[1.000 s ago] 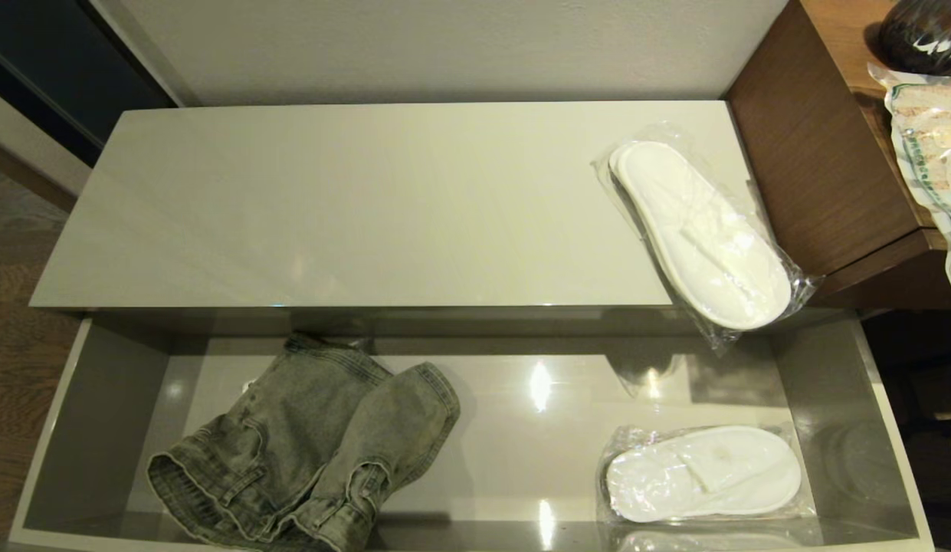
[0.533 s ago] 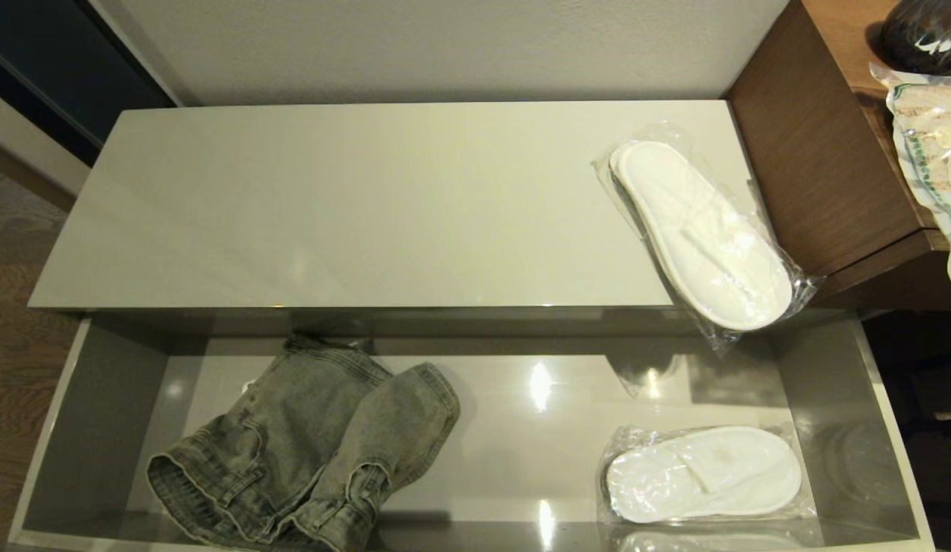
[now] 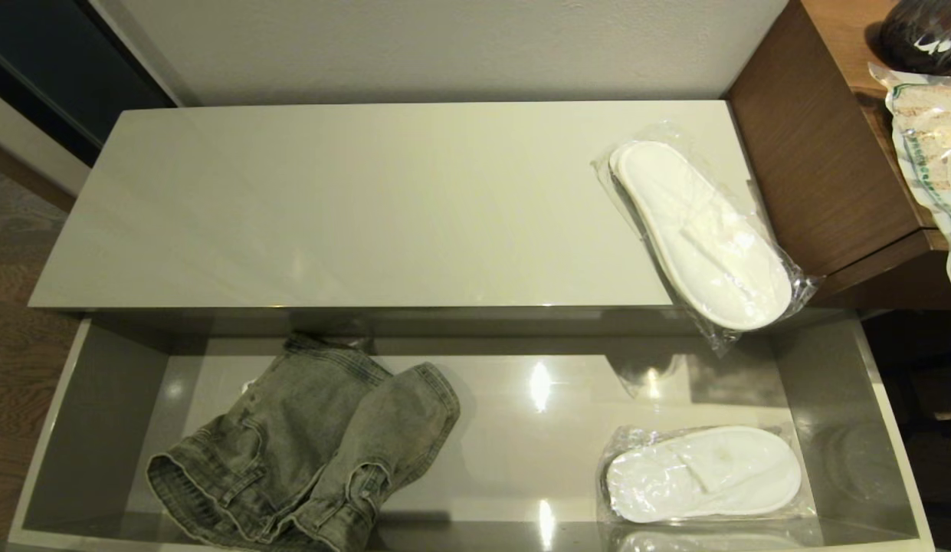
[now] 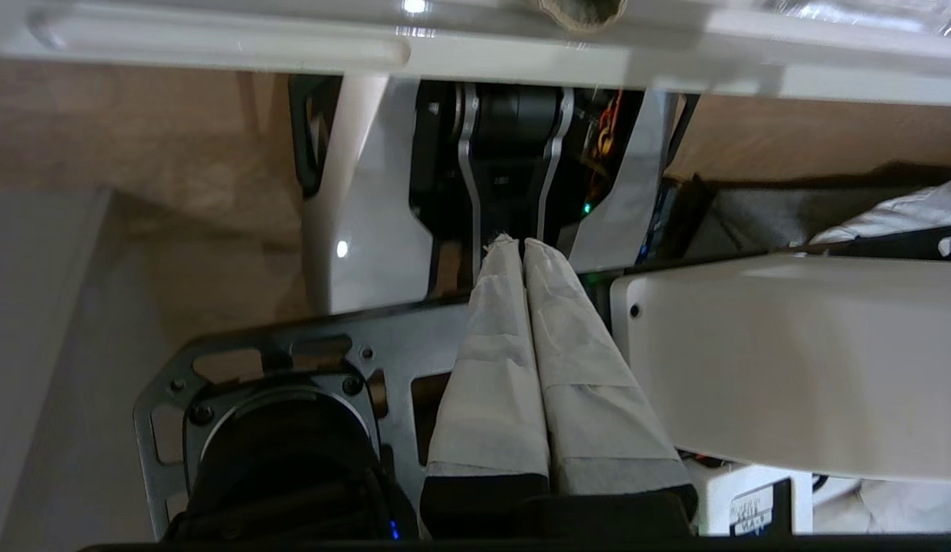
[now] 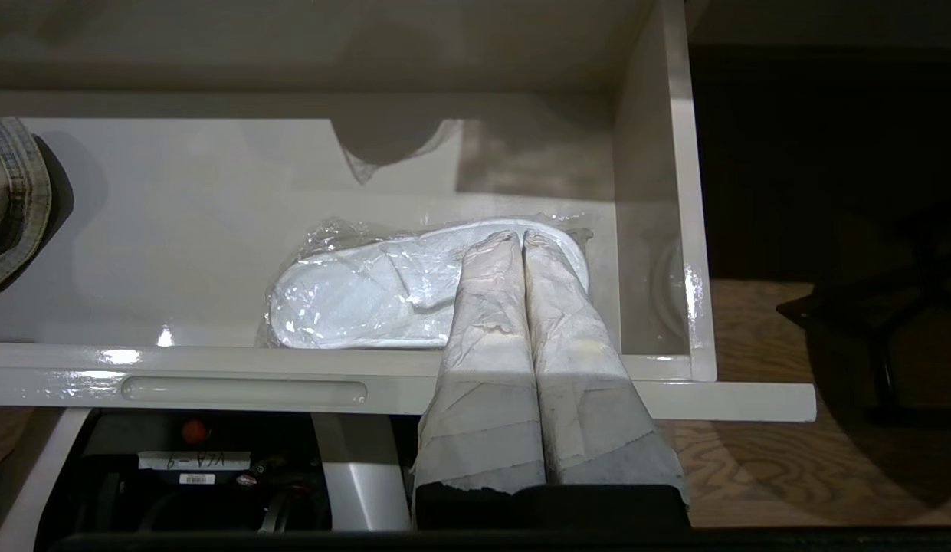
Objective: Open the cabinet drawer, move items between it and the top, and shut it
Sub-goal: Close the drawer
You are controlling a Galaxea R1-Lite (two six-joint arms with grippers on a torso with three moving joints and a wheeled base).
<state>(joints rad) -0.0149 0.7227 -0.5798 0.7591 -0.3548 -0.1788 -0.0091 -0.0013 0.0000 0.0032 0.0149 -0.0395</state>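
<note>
The cabinet drawer stands pulled out, pale grey inside. A folded grey-green denim garment lies at its left end. One wrapped white slipper lies at its right end, and that slipper also shows in the right wrist view. Another wrapped slipper rests on the glossy top, overhanging its front right corner. My right gripper hangs shut and empty before the drawer front, above that slipper. My left gripper is shut and empty, above my own base, before the drawer front. Neither arm shows in the head view.
A brown wooden desk adjoins the cabinet on the right, carrying a green-printed bag and a dark round object. A wall runs behind the cabinet. Wooden floor lies to the left.
</note>
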